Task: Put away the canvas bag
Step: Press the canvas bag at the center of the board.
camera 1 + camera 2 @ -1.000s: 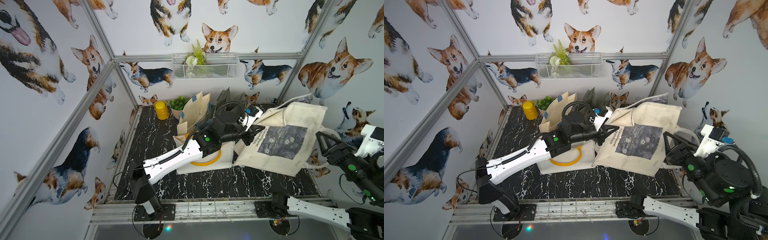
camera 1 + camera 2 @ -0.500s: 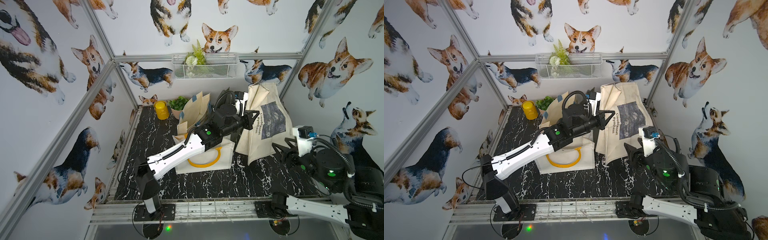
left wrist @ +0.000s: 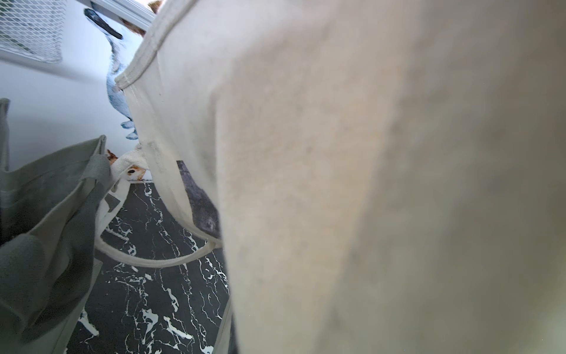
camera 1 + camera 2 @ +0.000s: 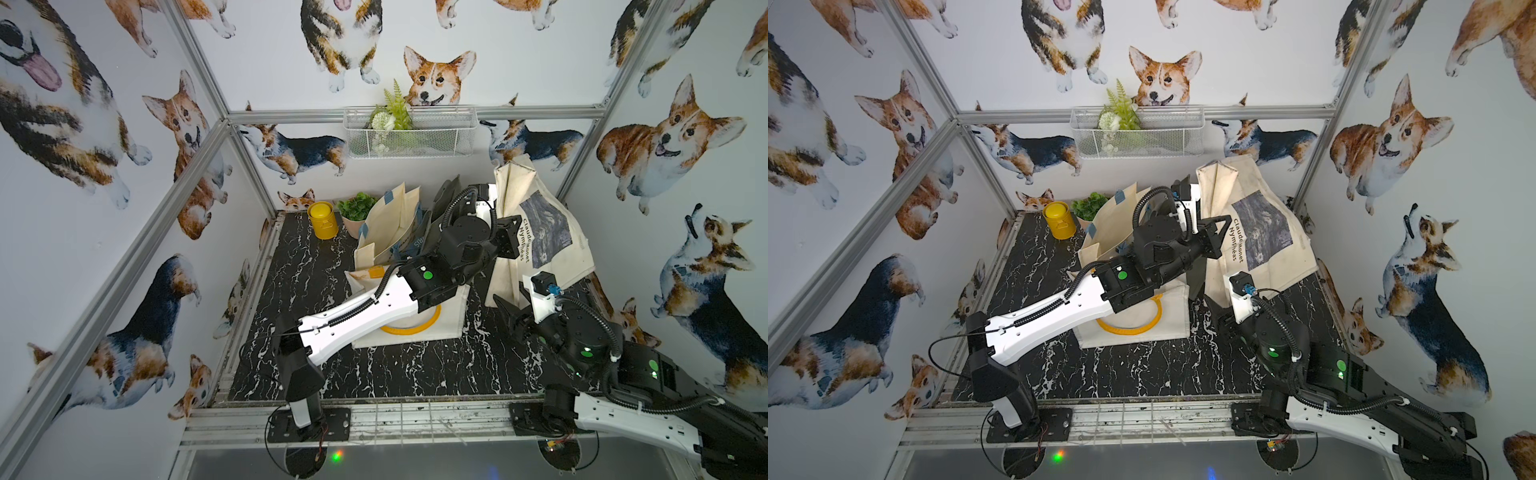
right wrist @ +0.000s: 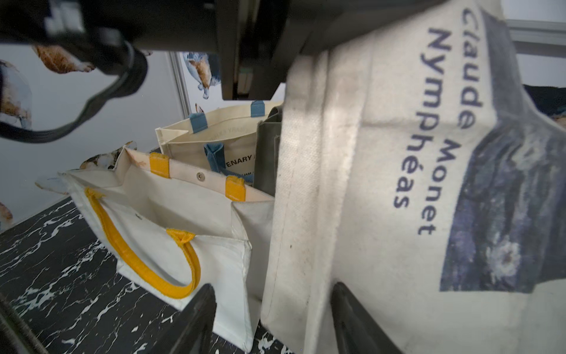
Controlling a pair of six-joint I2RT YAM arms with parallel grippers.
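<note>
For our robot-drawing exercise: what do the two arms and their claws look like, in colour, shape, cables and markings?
The left arm and right arm both have white tapered shells, black joints, round green dots and black ribbed cables. The right claw has two black, tapering fingers. The left claw is black too.

A canvas bag (image 4: 540, 232) stands at the far right of the table (image 4: 399, 374), beside a row of tote bags (image 4: 399, 224) at centre. The left gripper (image 4: 512, 243) meets its left edge; the right gripper (image 4: 515, 305) sits just near of it. A can (image 4: 321, 219) and potted plant (image 4: 357, 206) share the far-left corner. A wire basket (image 4: 409, 139) hangs on the far wall above the totes.
</note>
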